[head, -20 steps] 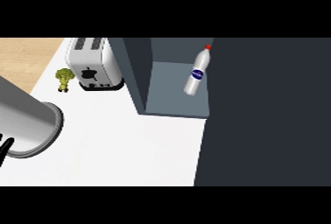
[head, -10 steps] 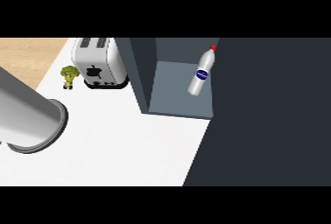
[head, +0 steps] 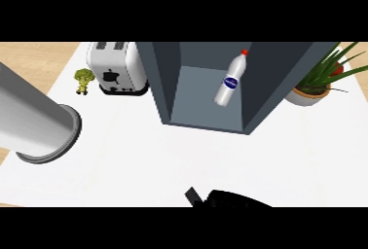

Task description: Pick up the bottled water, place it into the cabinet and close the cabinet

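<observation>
Bottled water inside open cabinet

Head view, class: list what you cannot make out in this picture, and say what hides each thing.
- Hand: cut by the lower edge; which hand, and its fingers, unclear.
- Grey cylinder: its top lies outside the left edge.
- Cabinet: no door shows.
- Bottled water: label too small to read.
- Potted plant: partly behind the cabinet.

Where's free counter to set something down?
Widest bare patch: counter in front of the cabinet, between the grey cylinder and the right edge. A robot hand shows at its near edge. Crowded at the back: toaster, broccoli, plant. The bottle stands inside the cabinet.
</observation>
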